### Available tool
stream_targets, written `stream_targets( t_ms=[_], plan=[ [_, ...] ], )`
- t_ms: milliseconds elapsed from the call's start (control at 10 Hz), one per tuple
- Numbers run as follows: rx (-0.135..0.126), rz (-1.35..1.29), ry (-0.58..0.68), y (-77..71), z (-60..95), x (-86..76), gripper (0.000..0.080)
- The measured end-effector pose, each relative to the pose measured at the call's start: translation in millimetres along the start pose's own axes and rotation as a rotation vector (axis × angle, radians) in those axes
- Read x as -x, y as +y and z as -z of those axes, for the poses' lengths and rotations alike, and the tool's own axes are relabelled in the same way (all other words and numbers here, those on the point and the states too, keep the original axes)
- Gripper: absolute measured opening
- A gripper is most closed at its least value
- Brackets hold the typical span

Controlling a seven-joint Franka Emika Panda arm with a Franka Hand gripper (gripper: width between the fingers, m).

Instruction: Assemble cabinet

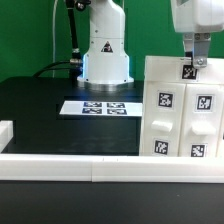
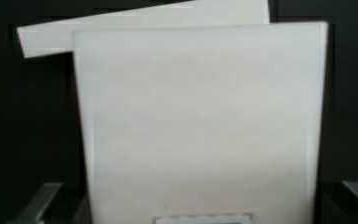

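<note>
In the exterior view, our gripper (image 1: 190, 66) hangs at the top edge of the cabinet (image 1: 180, 110), which stands upright on the table (image 1: 40, 100) by the marker board (image 1: 100, 106). In the wrist view, our fingers (image 2: 41, 203) straddle the cabinet's (image 2: 194, 120) top, closed on it, gripping it.

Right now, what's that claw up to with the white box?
Claw at cabinet top, fingers closed on either side, cabinet gripped. Cabinet upright on table. Nothing in the way.
</note>
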State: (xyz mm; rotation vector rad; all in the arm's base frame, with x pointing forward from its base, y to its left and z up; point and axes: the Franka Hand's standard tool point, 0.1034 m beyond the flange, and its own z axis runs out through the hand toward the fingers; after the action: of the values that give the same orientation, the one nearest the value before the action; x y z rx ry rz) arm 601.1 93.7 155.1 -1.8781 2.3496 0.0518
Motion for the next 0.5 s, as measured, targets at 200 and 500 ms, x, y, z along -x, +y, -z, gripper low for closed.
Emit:
stream_targets(
  t_ms=[200,500],
  plan=[
    [-0.003,-0.048,-0.004,-0.6,0.2,0.8,0.056],
    [-0.001,-0.037,-0.007,0.3,-0.5,2.7,0.0762]
  ],
)
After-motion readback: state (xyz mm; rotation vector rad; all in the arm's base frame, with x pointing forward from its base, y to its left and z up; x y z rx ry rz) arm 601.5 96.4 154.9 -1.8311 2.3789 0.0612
